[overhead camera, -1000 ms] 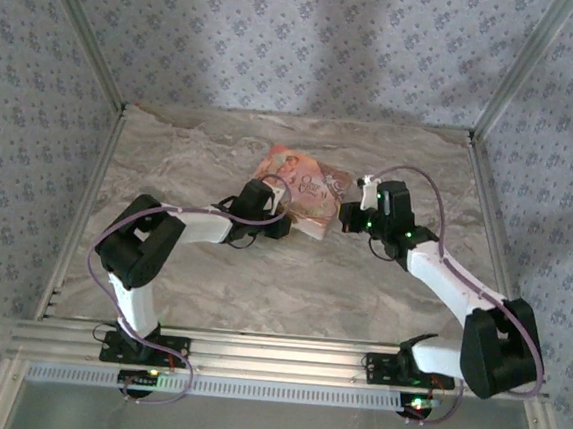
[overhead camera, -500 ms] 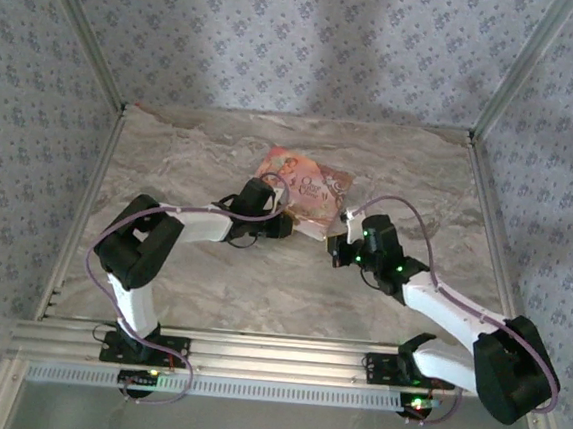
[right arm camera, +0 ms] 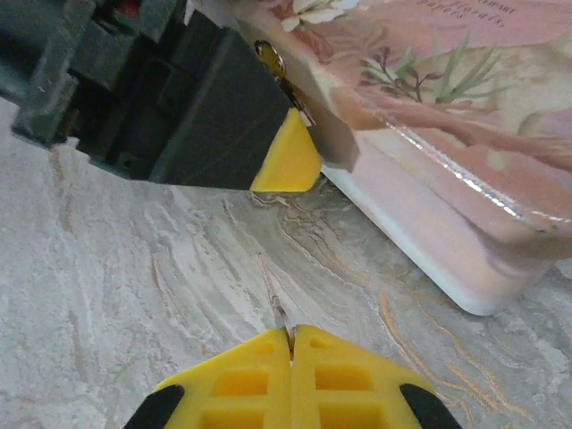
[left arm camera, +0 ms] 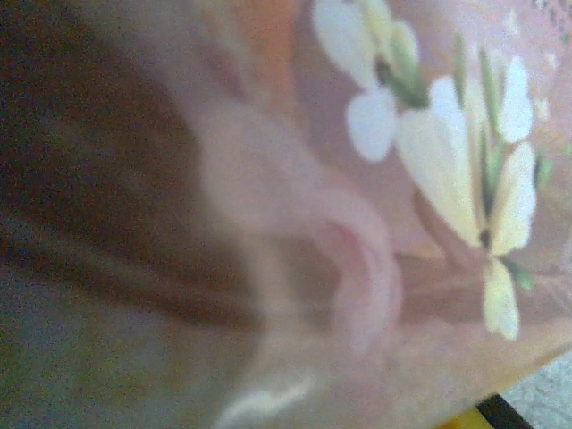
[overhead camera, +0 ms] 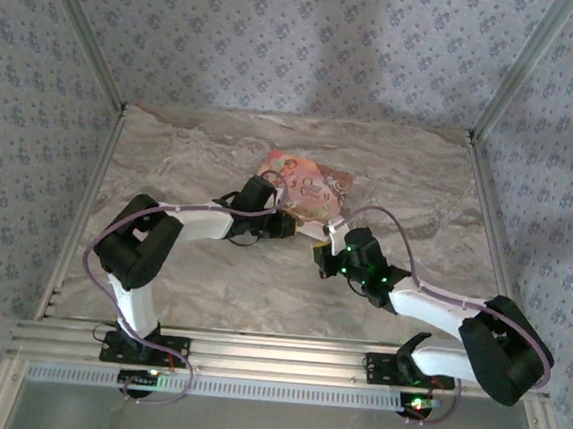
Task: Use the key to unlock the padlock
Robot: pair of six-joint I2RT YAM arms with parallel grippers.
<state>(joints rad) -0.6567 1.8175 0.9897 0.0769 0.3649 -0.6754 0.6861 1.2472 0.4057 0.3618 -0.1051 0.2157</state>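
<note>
A pink flowered book lies at mid table. The small brass padlock is held beside its near edge. My left gripper is closed on the padlock, one yellow fingertip beside the book's near edge. The left wrist view has the pink cover blurred right against the lens. My right gripper is shut on a thin metal key, whose blade points toward the padlock from a short way off, low over the table. From above, the right gripper sits just in front of the book's near corner.
The marble tabletop is bare around the book. Metal frame posts and patterned walls close the table in on the left, right and back. The book's white page block lies close on the right of the key.
My right arm has swung from beside the book's right edge to the near-left, dropping low in front of the book's near corner with the key. The left arm has moved slightly, turning its gripper.
</note>
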